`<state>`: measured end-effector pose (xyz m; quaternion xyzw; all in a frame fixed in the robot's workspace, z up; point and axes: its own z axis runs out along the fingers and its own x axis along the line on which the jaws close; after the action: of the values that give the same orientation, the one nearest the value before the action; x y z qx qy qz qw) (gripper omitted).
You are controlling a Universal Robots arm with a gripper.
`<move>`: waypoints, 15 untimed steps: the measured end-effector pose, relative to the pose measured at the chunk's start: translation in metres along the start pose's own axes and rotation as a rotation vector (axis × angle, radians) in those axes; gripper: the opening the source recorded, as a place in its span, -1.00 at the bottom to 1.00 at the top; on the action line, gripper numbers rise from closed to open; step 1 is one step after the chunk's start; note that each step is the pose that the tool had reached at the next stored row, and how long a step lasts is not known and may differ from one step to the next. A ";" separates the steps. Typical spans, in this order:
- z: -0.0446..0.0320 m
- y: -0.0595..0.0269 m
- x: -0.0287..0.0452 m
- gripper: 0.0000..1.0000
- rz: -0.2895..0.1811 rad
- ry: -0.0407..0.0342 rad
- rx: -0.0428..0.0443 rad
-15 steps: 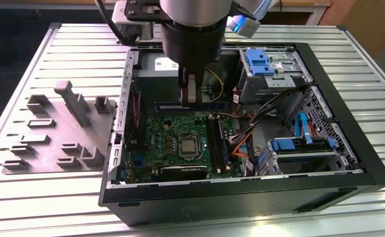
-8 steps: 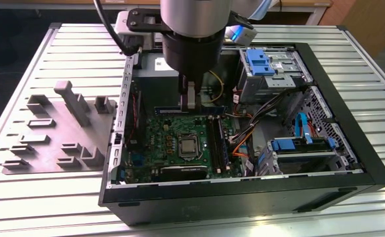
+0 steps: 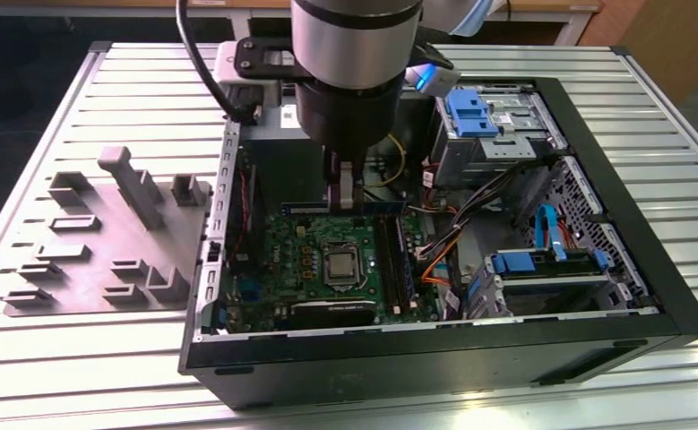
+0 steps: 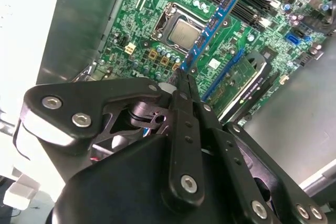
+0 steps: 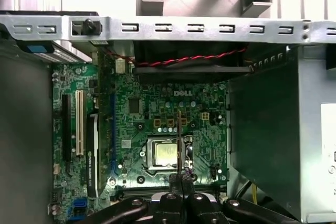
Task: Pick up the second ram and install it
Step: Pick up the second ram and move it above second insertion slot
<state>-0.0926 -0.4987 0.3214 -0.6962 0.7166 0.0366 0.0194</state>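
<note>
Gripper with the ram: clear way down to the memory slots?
Likely yes. The gripper, shut on the second ram, hangs above the motherboard in the open case; nothing shows between the stick and the memory slots.

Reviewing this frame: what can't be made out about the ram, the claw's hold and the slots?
Second ram: edge-on in the first wrist view, so chips and label cannot be told.
Claw contact: in the second wrist view its own linkage covers the ram's held end.
Memory slots: too small in the exterior view to tell whether one is filled.
</note>
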 end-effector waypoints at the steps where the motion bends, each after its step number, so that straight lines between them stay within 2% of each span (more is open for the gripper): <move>1: 0.0017 -0.0001 0.0001 -0.77 -0.005 0.0001 -0.0005; 4: 0.0057 -0.0001 0.0004 -0.77 -0.015 0.0000 -0.0018; 9: 0.0066 -0.0002 0.0005 -0.77 -0.015 0.0000 -0.0019; 15: 0.0150 -0.0004 0.0012 -0.77 -0.015 0.0001 -0.0019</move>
<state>-0.0926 -0.4987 0.3064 -0.7015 0.7114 0.0371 0.0190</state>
